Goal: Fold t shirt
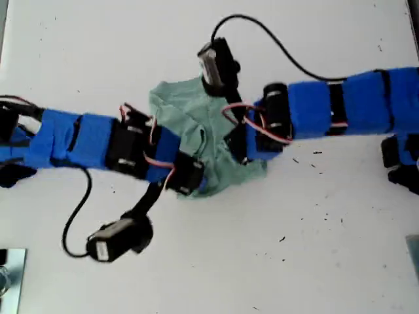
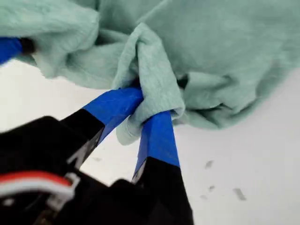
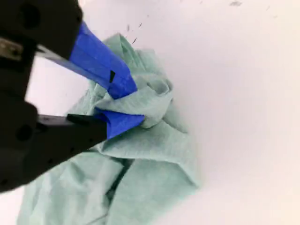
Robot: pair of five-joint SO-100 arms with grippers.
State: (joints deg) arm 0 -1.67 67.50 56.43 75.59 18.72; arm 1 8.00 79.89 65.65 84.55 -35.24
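Tabletop (image 1: 314, 248) white (dark specks scattered) under crumpled t shirt (image 1: 196, 124).

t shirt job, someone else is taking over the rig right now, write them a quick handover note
My first gripper: shut on a bunched fold of the t shirt.
My second gripper: shut on another bunched fold of the t shirt.
T shirt: crumpled in a heap on the white table, mid-frame in the exterior view, between the two arms, partly hidden under them.
Done: both grips taken. No neat fold is visible yet.
Left: spread the cloth flat, then fold it. Which part of the shirt each gripper holds cannot be told.
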